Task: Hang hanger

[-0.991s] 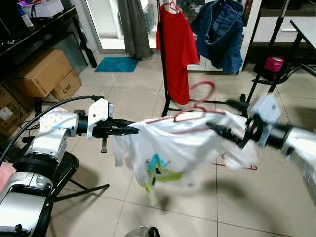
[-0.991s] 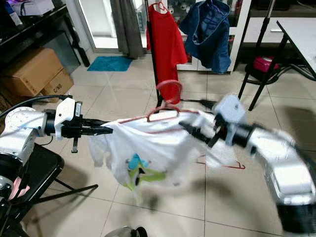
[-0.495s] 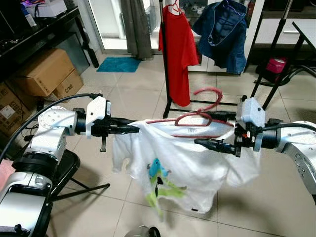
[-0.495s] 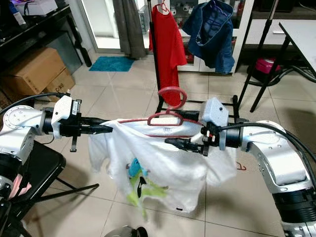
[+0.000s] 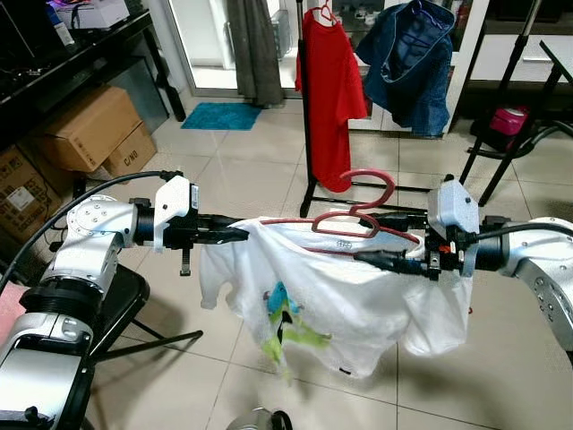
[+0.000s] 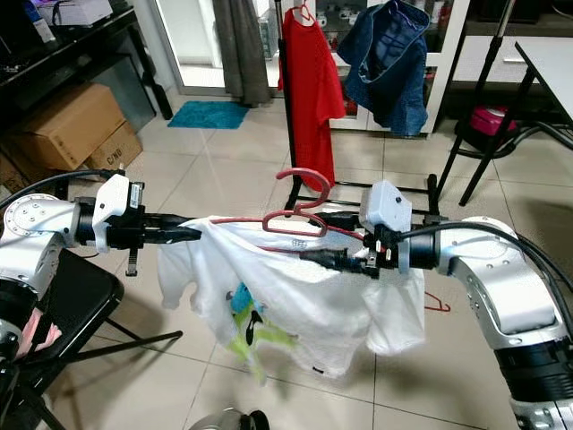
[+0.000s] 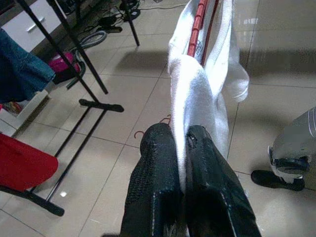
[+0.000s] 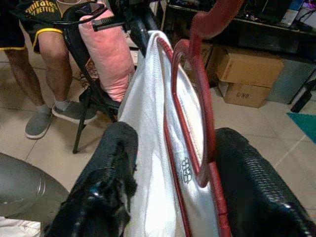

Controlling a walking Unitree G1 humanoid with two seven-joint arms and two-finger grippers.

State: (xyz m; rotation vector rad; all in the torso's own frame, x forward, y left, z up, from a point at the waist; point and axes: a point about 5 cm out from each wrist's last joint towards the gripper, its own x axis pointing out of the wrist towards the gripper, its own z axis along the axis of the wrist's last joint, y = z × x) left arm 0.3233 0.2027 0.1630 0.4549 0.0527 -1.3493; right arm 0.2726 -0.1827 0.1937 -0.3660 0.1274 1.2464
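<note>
The red hanger [image 5: 358, 219] with a white shirt [image 5: 349, 296] on it hangs in the air between the two arms, its long axis running left to right across the robot's front. The left claw [image 5: 240, 235] is clenched on the shirt's shoulder at the hanger's left end. The right claw [image 6: 315, 255] has its fingers spread around the hanger and cloth near the neck, one finger on each side; the grip looks loose rather than pinched. The hook [image 5: 376, 184] stands up just beside the right claw, so the right arm is the nearer one to steer it.

The rack [image 5: 304, 98] stands ahead, well apart, already carrying a red shirt [image 5: 333, 81] and a blue jacket [image 5: 412, 58]. The tiled floor between is open. A stand [image 5: 501, 134] flanks the right and boxes [image 5: 81, 130] lie off to the left, so a straight approach looks safest
</note>
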